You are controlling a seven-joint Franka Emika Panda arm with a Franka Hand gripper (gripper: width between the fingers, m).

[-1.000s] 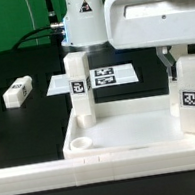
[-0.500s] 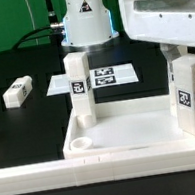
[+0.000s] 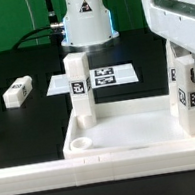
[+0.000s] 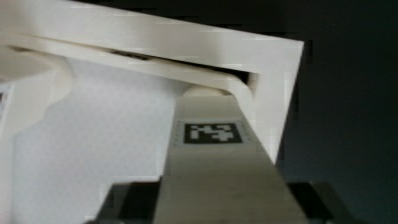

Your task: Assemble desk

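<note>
Desk tabletop [image 3: 141,129] | first leg [image 3: 79,88] upright in corner | gripper [image 4: 221,203] clamps second leg [image 3: 191,97]

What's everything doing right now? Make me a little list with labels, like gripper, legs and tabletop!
gripper: shut on a leg
held leg: upright at the tabletop's front corner, exterior view's right; cannot tell if it is seated
standing leg: upright in the back corner, exterior view's left
tabletop: white tray; front left socket empty
loose leg: lying apart from the tabletop, exterior view's left
marker board: flat, behind the tabletop
</note>
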